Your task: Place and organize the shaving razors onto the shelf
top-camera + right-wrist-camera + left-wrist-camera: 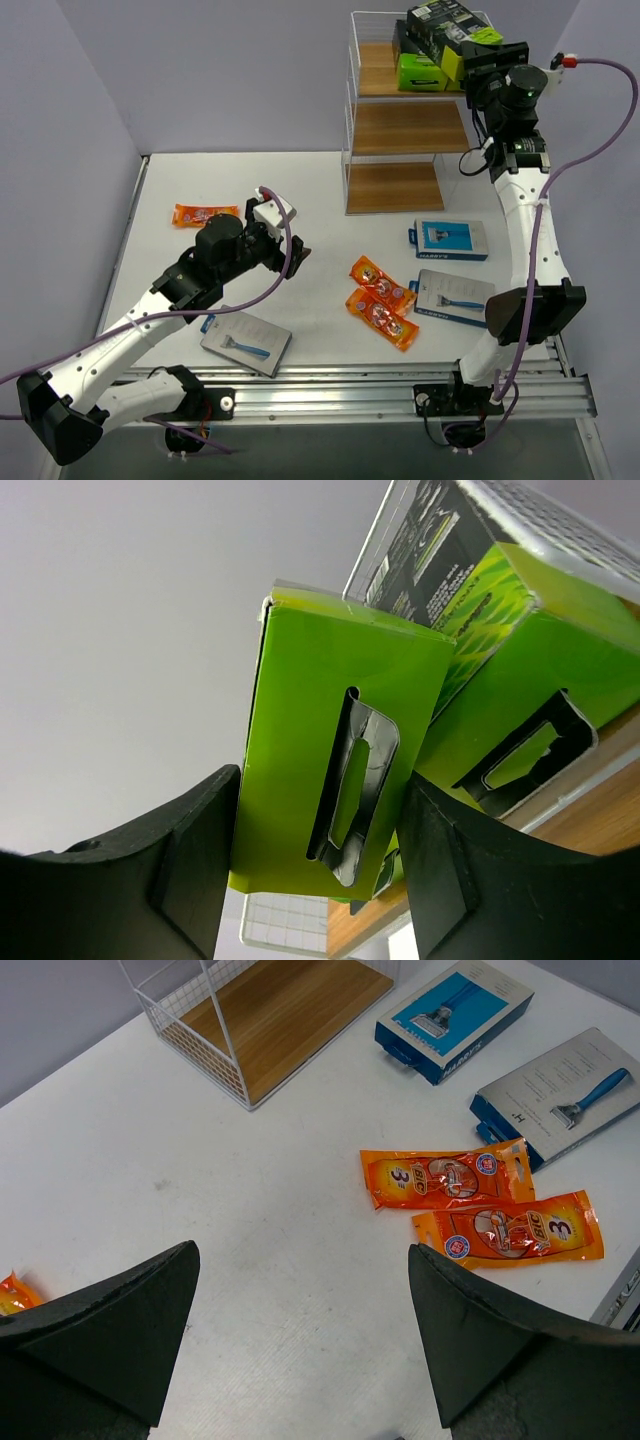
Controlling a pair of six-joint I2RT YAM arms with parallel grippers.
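The shelf (405, 127) stands at the back right with several black-and-lime-green boxes (440, 20) on its top board. My right gripper (480, 62) is up at that top tier, shut on a lime-green box (330, 730) held beside another such box (500, 650). My left gripper (295, 255) is open and empty above the table; in the left wrist view (302, 1260) only bare table lies between its fingers. Two orange packets (447, 1178) (510, 1232) lie ahead of it. A third orange packet (205, 214) lies at the left.
A blue razor card (449, 239) and a grey one (455, 297) lie right of the packets, both below the shelf. Another grey card (246, 341) lies near the front edge under the left arm. The shelf's middle and bottom boards (280, 1015) are bare.
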